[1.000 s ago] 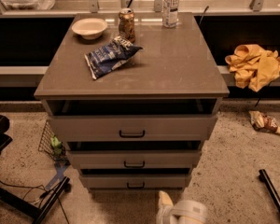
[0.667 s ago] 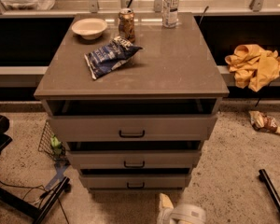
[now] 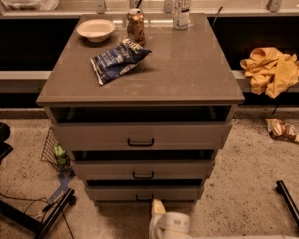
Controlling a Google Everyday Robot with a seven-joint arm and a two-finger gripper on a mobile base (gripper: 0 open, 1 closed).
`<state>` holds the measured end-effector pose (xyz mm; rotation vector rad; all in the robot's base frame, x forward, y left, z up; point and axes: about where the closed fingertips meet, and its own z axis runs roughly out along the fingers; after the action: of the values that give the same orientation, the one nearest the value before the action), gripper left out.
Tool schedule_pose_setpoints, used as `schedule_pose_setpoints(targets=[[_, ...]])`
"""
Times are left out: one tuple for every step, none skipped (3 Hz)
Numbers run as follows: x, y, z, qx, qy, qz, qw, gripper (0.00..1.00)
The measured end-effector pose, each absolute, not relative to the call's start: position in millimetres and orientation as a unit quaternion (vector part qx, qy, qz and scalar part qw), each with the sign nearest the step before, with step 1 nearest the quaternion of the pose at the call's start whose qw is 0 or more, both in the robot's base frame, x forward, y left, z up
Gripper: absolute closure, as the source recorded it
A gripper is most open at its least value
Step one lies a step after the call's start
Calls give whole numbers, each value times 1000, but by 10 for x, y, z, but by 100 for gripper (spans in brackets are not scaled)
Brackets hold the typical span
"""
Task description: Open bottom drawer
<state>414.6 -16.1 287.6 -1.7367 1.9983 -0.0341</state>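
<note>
While the gripper (image 3: 163, 219) hangs low at the near edge of the view, just short of the cabinet, the bottom drawer (image 3: 114, 193) lies directly ahead of it. Its small black handle (image 3: 144, 197) is just beyond the tip and a touch to the left. Whether the gripper is parted or closed cannot be told (only a tan fingertip shows beyond its pale upper casing). To do this step well, I judge it should line up squarely on that lowest bar, not on the middle drawer's handle (image 3: 143, 175) farther up. It should then take hold across the bar and pull straight back and level so the front does not bind.
</note>
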Motion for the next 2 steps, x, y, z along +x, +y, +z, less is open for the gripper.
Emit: schedule_pose_setpoints(targets=[[4236,-6,2559,-663,712,-53,227,0],[4404,70,2250,-689,687,-110,202,0]])
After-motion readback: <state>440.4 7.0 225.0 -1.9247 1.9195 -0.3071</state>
